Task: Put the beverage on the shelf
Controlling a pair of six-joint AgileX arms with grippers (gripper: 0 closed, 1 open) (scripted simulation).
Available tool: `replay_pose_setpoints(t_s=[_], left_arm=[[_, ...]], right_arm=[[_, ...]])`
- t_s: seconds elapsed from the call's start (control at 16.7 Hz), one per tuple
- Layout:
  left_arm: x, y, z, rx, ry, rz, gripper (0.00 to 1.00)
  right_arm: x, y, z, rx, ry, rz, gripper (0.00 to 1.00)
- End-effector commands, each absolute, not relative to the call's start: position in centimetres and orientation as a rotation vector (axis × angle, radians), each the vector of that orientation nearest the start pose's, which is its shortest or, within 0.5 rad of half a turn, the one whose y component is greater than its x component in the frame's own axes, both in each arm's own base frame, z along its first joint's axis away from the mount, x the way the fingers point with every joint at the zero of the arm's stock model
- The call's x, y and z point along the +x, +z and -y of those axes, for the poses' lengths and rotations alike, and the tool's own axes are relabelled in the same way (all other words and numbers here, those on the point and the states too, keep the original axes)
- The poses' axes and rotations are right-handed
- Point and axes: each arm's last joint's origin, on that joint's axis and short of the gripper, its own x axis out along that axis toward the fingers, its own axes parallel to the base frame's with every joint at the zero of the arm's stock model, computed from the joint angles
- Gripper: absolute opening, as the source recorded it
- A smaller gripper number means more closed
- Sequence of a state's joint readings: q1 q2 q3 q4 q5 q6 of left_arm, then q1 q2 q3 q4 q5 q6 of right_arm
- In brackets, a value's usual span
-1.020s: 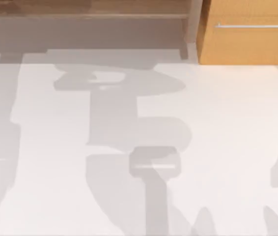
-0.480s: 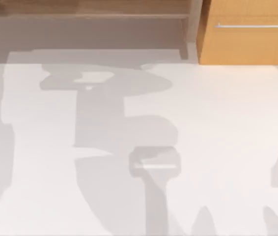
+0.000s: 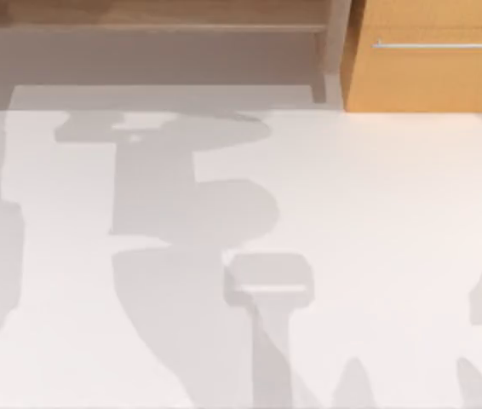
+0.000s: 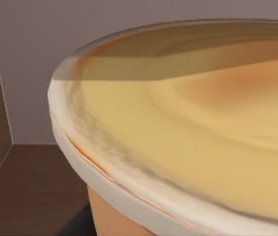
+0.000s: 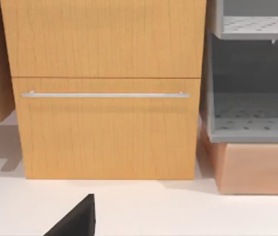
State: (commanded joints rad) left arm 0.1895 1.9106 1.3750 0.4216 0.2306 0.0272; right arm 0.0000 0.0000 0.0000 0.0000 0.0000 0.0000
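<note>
The shelf (image 3: pixel 147 13) lies toward eleven o'clock in the top view. In the left wrist view the beverage (image 4: pixel 188 132) looms close, apparently inside the shelf; finger state cannot be told. Early release could tip it.

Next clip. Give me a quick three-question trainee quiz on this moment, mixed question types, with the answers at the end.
1. True or false: the cabinet has a silver bar handle across its front.
2. In the left wrist view, what sits behind the beverage? A) a white table B) brown wooden boards and a grey back wall C) a sink
3. Fill in: in the top view, the shelf lies to the ______ of the cabinet.

Key: 1 true. 2 B. 3 left.
</note>
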Motion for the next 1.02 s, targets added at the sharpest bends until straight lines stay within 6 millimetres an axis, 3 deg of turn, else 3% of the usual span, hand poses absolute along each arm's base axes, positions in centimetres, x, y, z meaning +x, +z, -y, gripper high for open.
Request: replay_pose_setpoints(t_s=[0.24,0.48,1.02], left_arm=[[46.0,25.3,-8.2,-0.007,-0.026,-0.099,0.00],[46.1,25.2,-8.2,-0.007,-0.026,-0.098,0.00],[46.1,25.2,-8.2,-0.007,-0.026,-0.098,0.68]], right_arm=[[10.6,16.0,0.1,0.000,0.000,0.000,1.00],[10.6,16.0,0.1,0.000,0.000,0.000,1.00],[10.6,16.0,0.1,0.000,0.000,0.000,1.00]])
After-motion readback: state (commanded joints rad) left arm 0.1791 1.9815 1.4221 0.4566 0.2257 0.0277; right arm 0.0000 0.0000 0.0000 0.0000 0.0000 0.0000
